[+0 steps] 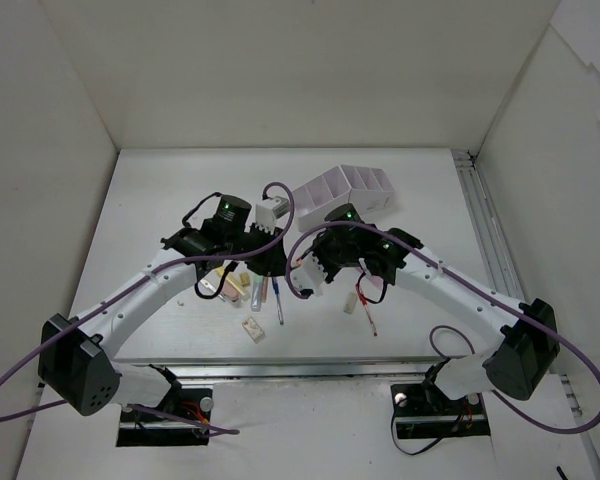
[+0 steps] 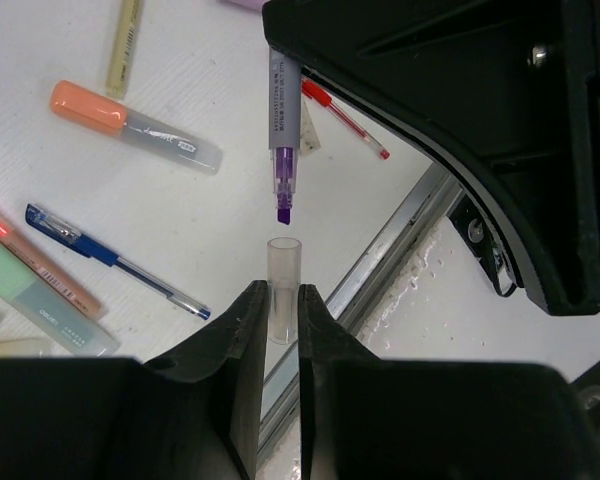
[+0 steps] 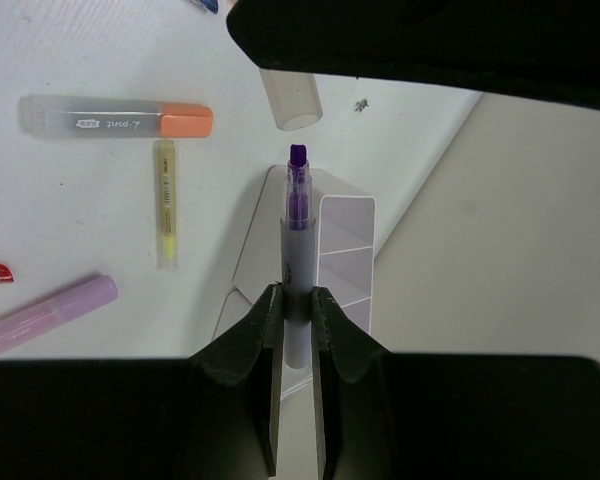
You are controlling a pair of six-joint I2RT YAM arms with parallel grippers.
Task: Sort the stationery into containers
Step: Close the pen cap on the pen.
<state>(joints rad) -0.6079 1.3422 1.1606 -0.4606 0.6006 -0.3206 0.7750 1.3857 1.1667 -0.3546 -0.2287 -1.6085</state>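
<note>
Clutter of pens (image 1: pixel 252 290) at centre, organizer (image 1: pixel 348 188) behind-right; open table (image 1: pixel 145 195) along the left side.

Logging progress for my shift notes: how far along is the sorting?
Done: nothing shows in the organizer. In hand: the right gripper holds an uncapped purple highlighter, the left gripper a clear cap. Left: orange marker, blue pen, red pen and others lie outside it.
</note>
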